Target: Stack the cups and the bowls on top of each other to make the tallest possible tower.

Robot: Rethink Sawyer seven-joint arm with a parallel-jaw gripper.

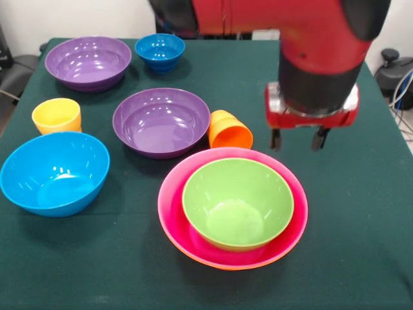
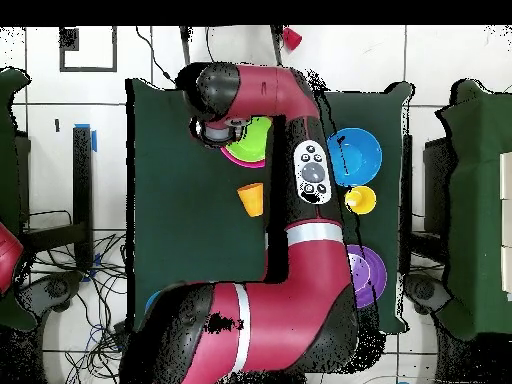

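Hovering empty above the counter [image 1: 361, 258], gripper [image 1: 298, 138] with its two dark fingers [image 1: 275, 139] parted and holding nothing, just beside the far rim of the tower [image 1: 232, 253]. Sitting toward the counter's near edge, that tower: a green bowl [image 1: 237, 203] nested in the pink bowl [image 1: 173, 206], orange bowl showing underneath. Lying tipped on its side, the orange cup [image 1: 230, 133], long axis running level with the counter, mouth turned toward the fingers, wedged between the middle purple bowl [image 1: 161, 121] and the pink rim. Probably calling next for a sideways reach toward the edge where the light blue bowl [image 1: 54, 172] is resting, with this cup the nearest loose piece.
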